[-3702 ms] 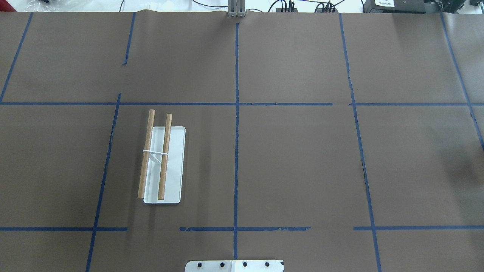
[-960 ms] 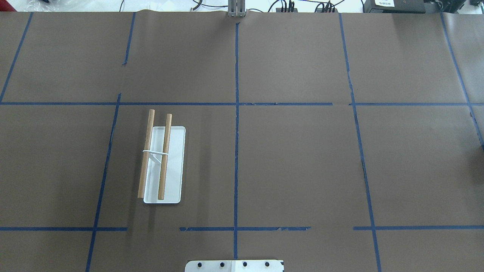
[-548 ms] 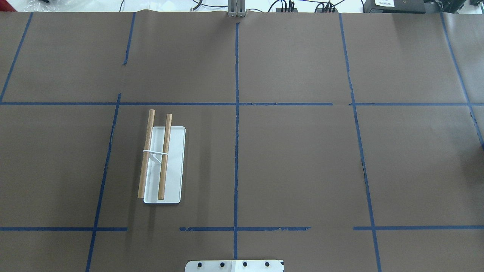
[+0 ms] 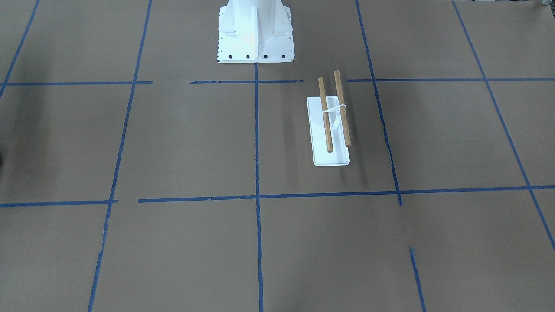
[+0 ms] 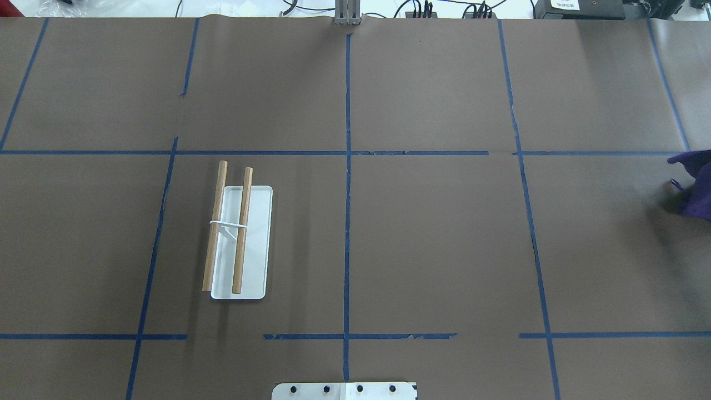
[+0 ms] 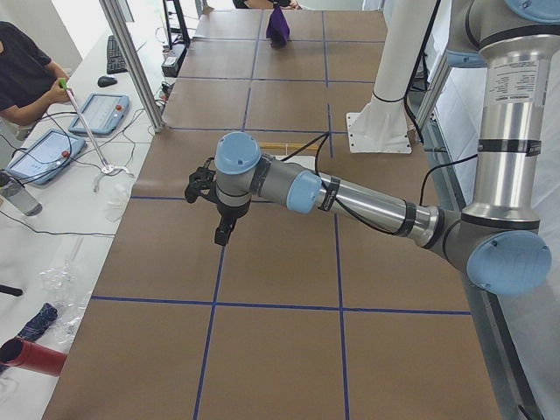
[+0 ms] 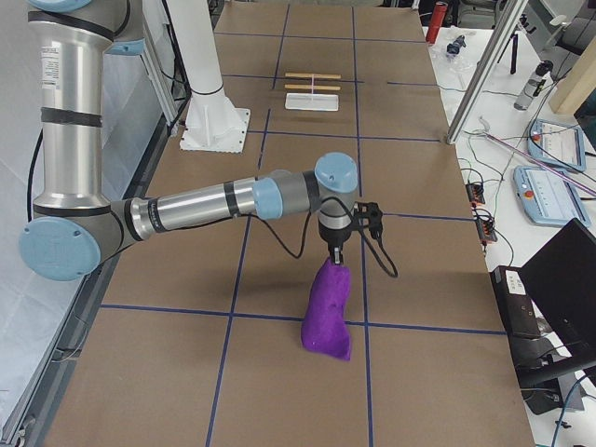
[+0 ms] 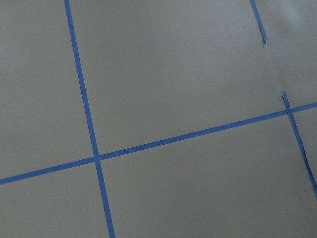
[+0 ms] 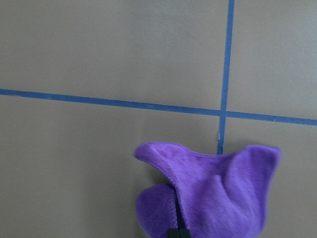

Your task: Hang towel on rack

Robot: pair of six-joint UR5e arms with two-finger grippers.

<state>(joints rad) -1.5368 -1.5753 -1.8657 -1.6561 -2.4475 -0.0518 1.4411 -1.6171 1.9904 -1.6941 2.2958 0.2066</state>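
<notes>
The rack (image 5: 239, 239) stands on the table's left half, a white base with two brown dowel rods; it also shows in the front view (image 4: 331, 125) and far off in the right side view (image 7: 312, 88). The purple towel (image 7: 328, 312) hangs from my right gripper (image 7: 333, 259), its lower end clear of the table. The right wrist view shows the towel (image 9: 213, 198) bunched close below the camera. In the overhead view the towel (image 5: 697, 189) is at the right edge. My left gripper (image 6: 224, 236) hovers over bare table; I cannot tell whether it is open.
The white robot pedestal (image 4: 255, 34) stands at the table's near middle edge. Blue tape lines cross the brown table cover. An operator (image 6: 22, 70) sits beyond the table's far side, with tablets and cables there. A metal post (image 7: 480, 74) rises at that edge.
The purple towel has come into the overhead view at the right edge, where before only a shadow showed. The rack has not moved.
</notes>
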